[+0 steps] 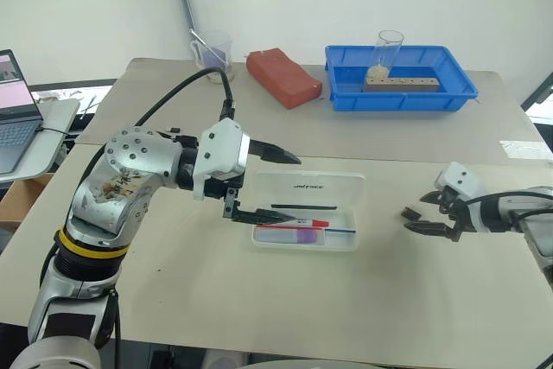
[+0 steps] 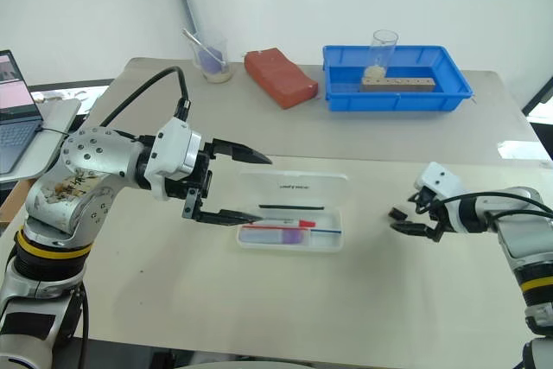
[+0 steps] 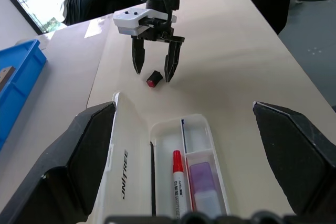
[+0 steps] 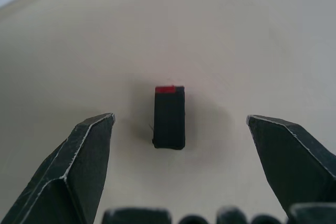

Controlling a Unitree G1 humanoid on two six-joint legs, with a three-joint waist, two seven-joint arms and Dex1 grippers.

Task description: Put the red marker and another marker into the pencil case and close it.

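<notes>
**mk_rig:** Both markers were already in the pencil case (image 1: 307, 209) at that point. The red marker (image 3: 177, 182) lay in the tray's middle slot and the purple highlighter (image 3: 201, 184) right beside it, with a thin blue stick (image 1: 341, 231) along the middle divider. Lid was flipped back flat on the table (image 1: 216, 300), but the small black block was still to be picked up before closing it.

**servo_dan:** What were the claws doing?

**mk_rig:** Left gripper (image 1: 276, 186) hovered over the case's left end, fingers wide apart, holding nothing. Right gripper (image 1: 432, 213) was well off to the right, also spread and empty, low over a small black block with a red end (image 4: 169, 116) sitting between its fingers, not touching it.

**servo_dan:** So that block isn't part of the job?

**mk_rig:** Actually, it looks like it is. My guess: next move needed the right claw to close on that block, and later one claw to get behind the lid's far edge and swing it forward over the tray, then press down until it latched. The other could've steadied the tray so the case didn't slide.
</notes>
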